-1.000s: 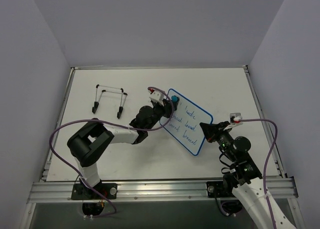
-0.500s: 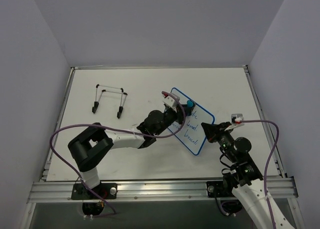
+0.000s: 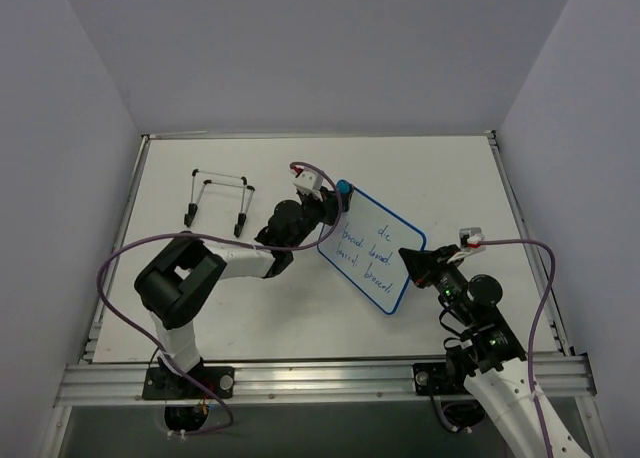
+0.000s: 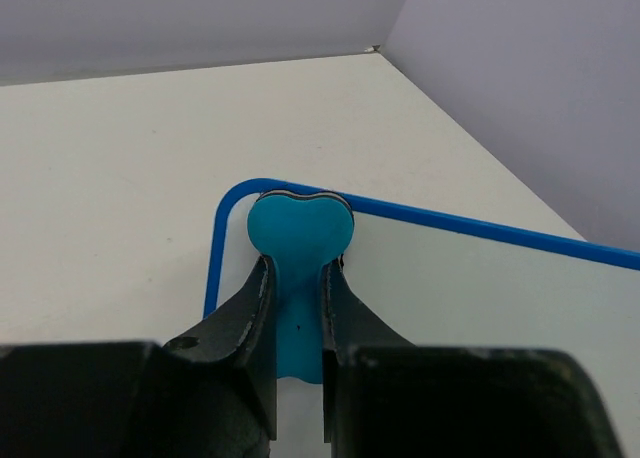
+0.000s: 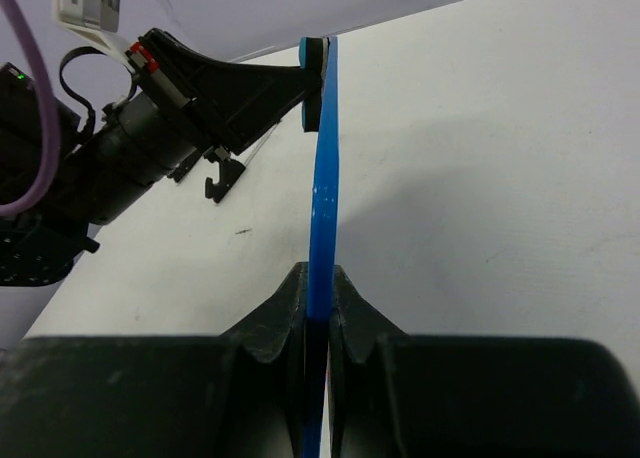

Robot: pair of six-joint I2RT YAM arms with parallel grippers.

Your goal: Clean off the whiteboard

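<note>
The right gripper [image 5: 318, 281] is clamping the flat, blue-rimmed white whiteboard [image 3: 372, 246], centre-right in the top view; the left gripper [image 4: 296, 273] is pinching a blue bone-shaped eraser [image 4: 298, 228] at its upper-left corner.

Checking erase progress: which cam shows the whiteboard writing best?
Top external: the whiteboard faces it, blue handwriting visible. Left wrist shows only a blank corner behind the eraser; right wrist sees it edge-on, clamped in the right pincer.
</note>
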